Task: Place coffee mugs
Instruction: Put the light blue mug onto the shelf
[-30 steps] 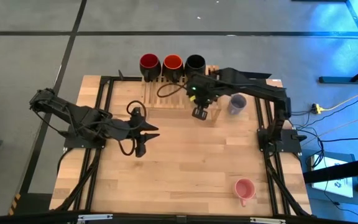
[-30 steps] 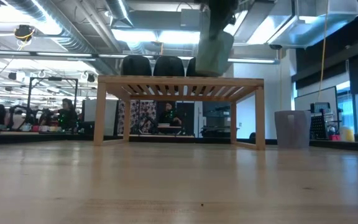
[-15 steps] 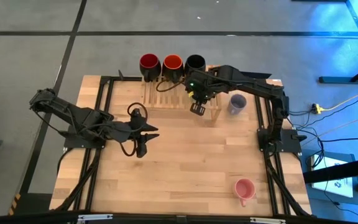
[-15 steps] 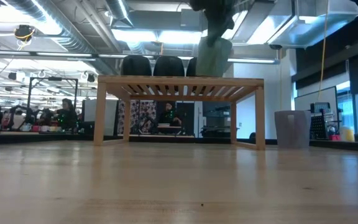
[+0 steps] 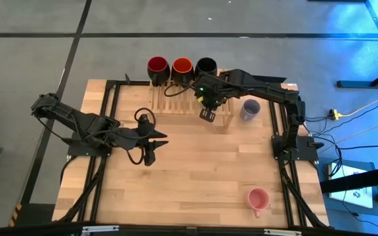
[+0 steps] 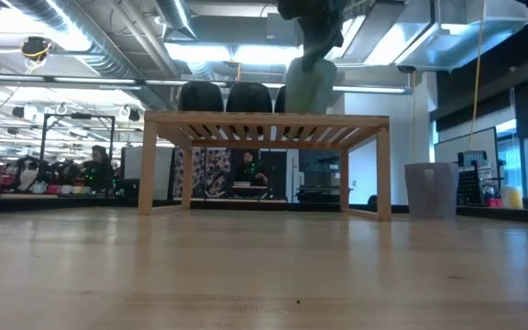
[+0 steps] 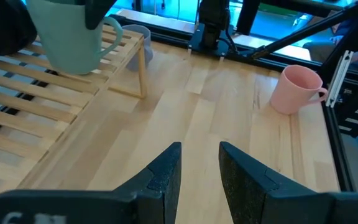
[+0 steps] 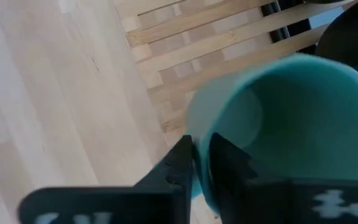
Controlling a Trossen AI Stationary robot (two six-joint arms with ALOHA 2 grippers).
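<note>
My right gripper (image 5: 207,113) hangs over the slatted wooden rack (image 5: 176,101), starting to open on the green mug (image 6: 310,87), which also shows in the left wrist view (image 7: 67,34). The dark red (image 5: 157,65), red-orange (image 5: 182,66) and black (image 5: 206,65) mugs stand in a row on the rack's far edge. On the table right of the rack is the lavender-blue mug (image 5: 250,108). Toward the near right corner stands the pink mug (image 5: 258,198). My left gripper (image 5: 156,145) waits open over the table's middle left, touching nothing. My right gripper is starting to open on the green mug's wall at the rim (image 8: 199,155), one finger inside the cup and one outside. The fingers come from above, pointing down. The mug hangs upright over the rack's slats; whether its base touches them, I cannot tell.
The rack (image 6: 264,119) stands on legs at the table's far middle. Black frame rails (image 5: 282,170) run along both sides of the table. Bare wood (image 5: 195,177) lies between the rack and the near edge.
My right gripper has carried the green mug toward the table's far edge and a little to the left, farther in over the rack, upright, and is starting to open on it.
</note>
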